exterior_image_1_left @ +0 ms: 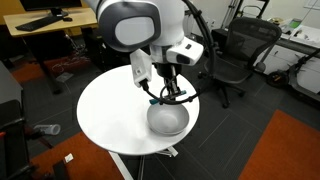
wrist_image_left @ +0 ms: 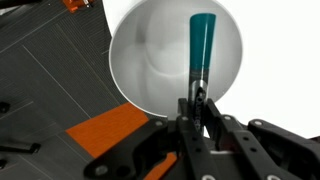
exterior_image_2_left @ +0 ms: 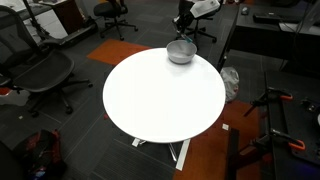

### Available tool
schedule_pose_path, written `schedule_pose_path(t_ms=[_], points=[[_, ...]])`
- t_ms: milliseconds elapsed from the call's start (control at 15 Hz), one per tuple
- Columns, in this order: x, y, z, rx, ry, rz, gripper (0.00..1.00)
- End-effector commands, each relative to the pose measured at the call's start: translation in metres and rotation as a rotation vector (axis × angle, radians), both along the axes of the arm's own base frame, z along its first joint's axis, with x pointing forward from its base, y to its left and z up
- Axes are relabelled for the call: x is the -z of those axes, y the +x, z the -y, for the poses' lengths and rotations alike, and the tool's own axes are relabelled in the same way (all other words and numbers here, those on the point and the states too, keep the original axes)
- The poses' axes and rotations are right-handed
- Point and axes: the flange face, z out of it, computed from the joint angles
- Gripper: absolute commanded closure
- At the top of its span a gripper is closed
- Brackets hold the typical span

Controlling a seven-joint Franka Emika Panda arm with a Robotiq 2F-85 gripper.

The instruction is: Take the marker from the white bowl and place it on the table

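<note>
Claw (wrist_image_left: 198,95) clamped narrow on marker's dark middle, teal marker (wrist_image_left: 202,40) pointing to top of wrist frame, over bowl (wrist_image_left: 135,55) interior, bowl at tabletop (exterior_image_2_left: 160,100) far edge, upper centre

The arm (exterior_image_1_left: 135,25) reaches steeply down, its tool (wrist_image_left: 197,97) pointing downward, clamped on the marker (wrist_image_left: 201,40).

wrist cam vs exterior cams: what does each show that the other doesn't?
Wrist only: the teal marker seen against the white bowl inside, its dark middle clamped between the gripper fingers. Exterior only: the whole round table, the arm, office chairs, a wooden desk; the marker is hard to make out there. Both: bowl, gripper above it, orange floor patch.
</note>
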Motion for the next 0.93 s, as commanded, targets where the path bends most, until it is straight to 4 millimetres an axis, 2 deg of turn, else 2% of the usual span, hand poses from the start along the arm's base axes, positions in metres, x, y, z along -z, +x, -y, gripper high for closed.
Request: schedule_pose_path(t_ms=[0,400,867], points=[[-0.024,-0.033,-0.031,-0.048,-0.037,0.043,0.95],[-0.029,-0.066,-0.087,-0.164,-0.07,0.074,0.95],[-0.008,-0.096,-0.135,-0.23,-0.068,0.019,0.95]])
